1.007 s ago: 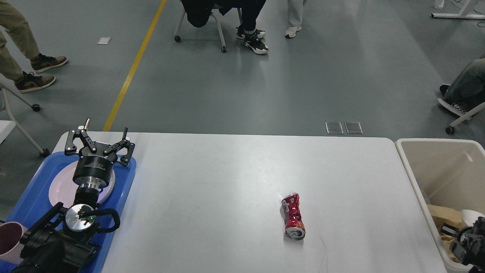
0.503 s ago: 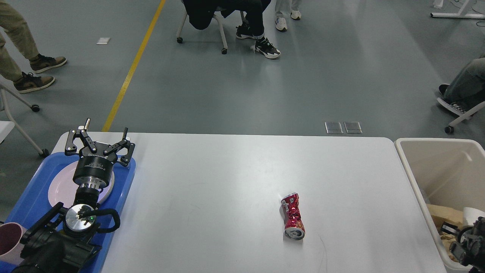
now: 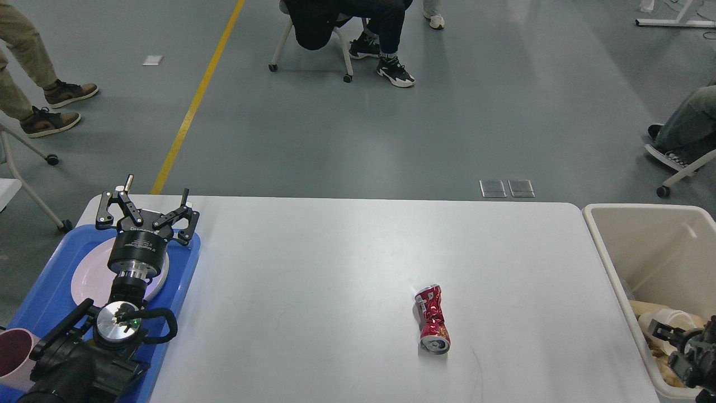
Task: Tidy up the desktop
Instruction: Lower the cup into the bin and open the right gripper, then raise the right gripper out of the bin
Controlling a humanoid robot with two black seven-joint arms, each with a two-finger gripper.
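- Grey flooring with a yellow line (image 3: pixel 196 101) is seen behind the desktop (image 3: pixel 335 291), a white rounded-corner top that fills the lower middle of the view and is cut off by the bottom edge.
- One crushed red can (image 3: pixel 432 319) is found lying on its side on the desktop, right of centre, well apart from both arms.
- At the left end a blue tray (image 3: pixel 42 296) is partly covered by the left arm; a pale plate (image 3: pixel 89 277) on it is mostly hidden, and a pink cup (image 3: pixel 14 355) is cut off at the frame edge.
- The left gripper (image 3: pixel 152 202) is held over the tray's far end, its fingers spread wide with nothing between them.
- A beige bin (image 3: pixel 607 268) stands at the right end, with crumpled paper and a white cup inside, partly hidden.
- The right gripper (image 3: pixel 679 344) is seen only in part at the lower right corner, dark and small, apparently over the bin; whether its fingers are parted cannot be told.
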